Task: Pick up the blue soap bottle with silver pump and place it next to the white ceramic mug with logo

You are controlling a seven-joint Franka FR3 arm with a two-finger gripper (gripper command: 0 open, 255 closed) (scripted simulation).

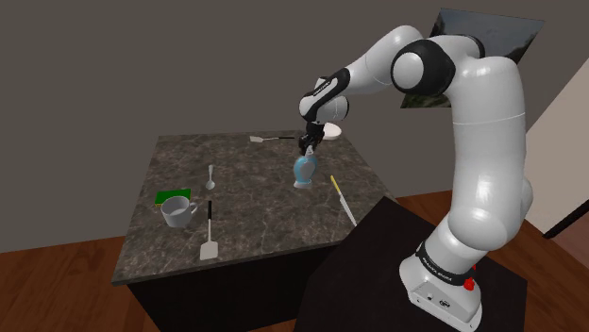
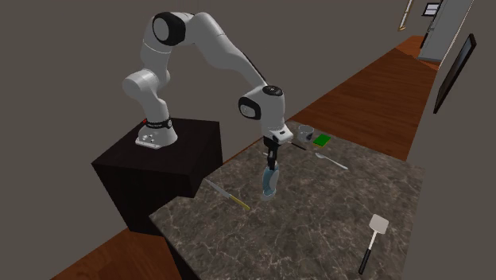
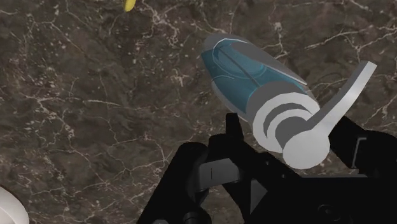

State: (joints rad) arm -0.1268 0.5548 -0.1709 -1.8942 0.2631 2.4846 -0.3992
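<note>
The table top (image 3: 95, 127) looks like smooth dark stone with pale veins. The soap bottle (image 3: 238, 70) has a glossy, translucent blue body, and its pump (image 3: 305, 137) is plain matt grey. At the shoulder view's lower left, the floor (image 1: 57, 273) is reddish wood.

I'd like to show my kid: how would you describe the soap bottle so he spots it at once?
Find the dark marbled table, then follow the white arm down to its black gripper. Clamped by its top is the soap bottle: blue and rounded with a grey pump, while the spoon, spatula and knife around it are thin and lie flat.
</note>
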